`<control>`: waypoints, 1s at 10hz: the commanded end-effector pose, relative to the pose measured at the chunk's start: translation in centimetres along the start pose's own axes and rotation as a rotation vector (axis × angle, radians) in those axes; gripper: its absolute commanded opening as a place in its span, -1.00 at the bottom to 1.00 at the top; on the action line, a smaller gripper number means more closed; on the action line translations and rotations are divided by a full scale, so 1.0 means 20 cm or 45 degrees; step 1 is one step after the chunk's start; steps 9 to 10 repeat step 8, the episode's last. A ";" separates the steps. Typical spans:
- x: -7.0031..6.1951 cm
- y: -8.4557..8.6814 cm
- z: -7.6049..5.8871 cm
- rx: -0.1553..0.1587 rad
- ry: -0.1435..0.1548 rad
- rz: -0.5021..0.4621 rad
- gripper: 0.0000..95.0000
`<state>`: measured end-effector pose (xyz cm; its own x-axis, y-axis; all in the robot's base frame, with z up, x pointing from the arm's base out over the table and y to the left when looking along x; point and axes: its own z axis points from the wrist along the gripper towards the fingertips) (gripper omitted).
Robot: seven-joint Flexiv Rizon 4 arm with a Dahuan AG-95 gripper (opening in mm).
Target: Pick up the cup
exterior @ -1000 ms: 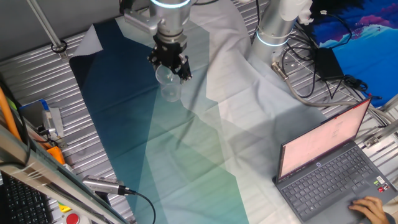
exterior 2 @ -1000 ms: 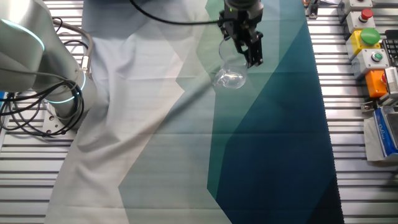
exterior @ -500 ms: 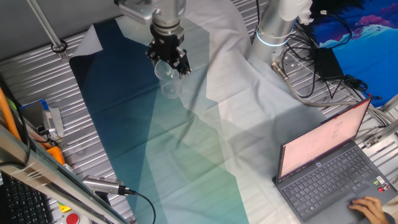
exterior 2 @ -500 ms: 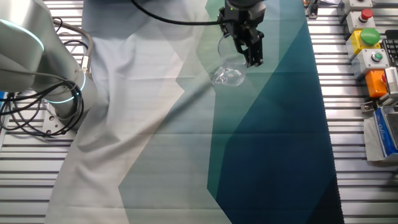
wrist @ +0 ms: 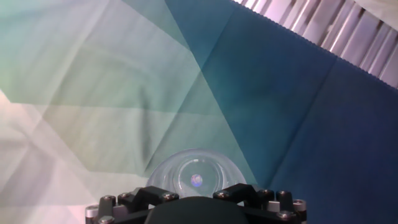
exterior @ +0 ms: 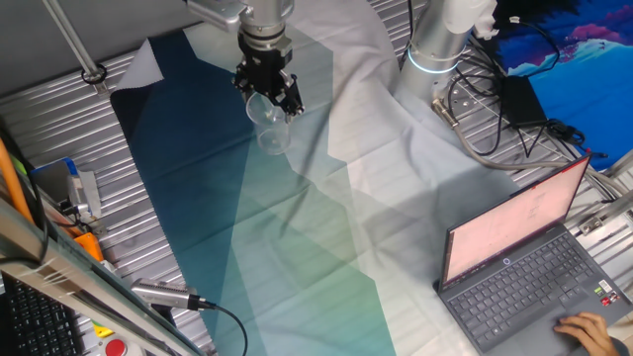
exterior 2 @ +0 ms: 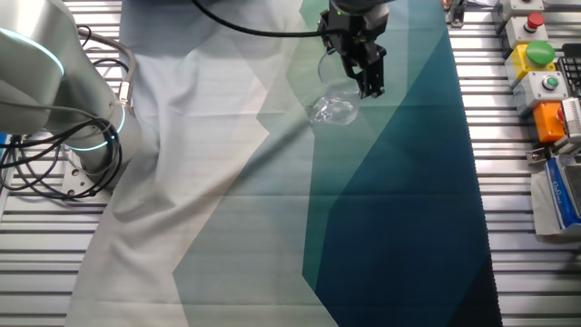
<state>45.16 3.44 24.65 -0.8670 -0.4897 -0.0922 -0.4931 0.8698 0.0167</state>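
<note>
The cup (exterior: 273, 130) is clear and colourless. It hangs tilted from my gripper (exterior: 268, 96), well above the teal and blue cloth (exterior: 198, 188). In the other fixed view the cup (exterior 2: 333, 108) sits under the black fingers of the gripper (exterior 2: 360, 76). In the hand view the cup's round rim and bottom (wrist: 196, 174) show between my gripper's two fingers (wrist: 196, 198), which press on its sides. The gripper is shut on the cup.
A second arm's base (exterior: 437, 42) with cables stands at the back right, also seen at the left in the other fixed view (exterior 2: 64, 91). An open laptop (exterior: 524, 267) with a hand on it is at the front right. Button boxes (exterior 2: 537, 56) line one table edge.
The gripper has risen slightly with the cup in it and shifted a little toward the back of the table. The cup hangs higher over the cloth than before.
</note>
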 end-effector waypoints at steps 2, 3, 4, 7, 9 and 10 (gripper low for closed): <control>0.00 0.00 0.00 0.013 0.007 0.024 -1.00; 0.00 0.00 0.00 0.019 0.009 0.024 -1.00; 0.00 0.00 0.00 0.020 0.010 0.023 -1.00; 0.00 0.00 0.00 0.024 0.012 0.023 -1.00; 0.00 0.00 0.00 0.027 0.014 0.023 -1.00; 0.00 0.00 0.00 0.027 0.014 0.023 -1.00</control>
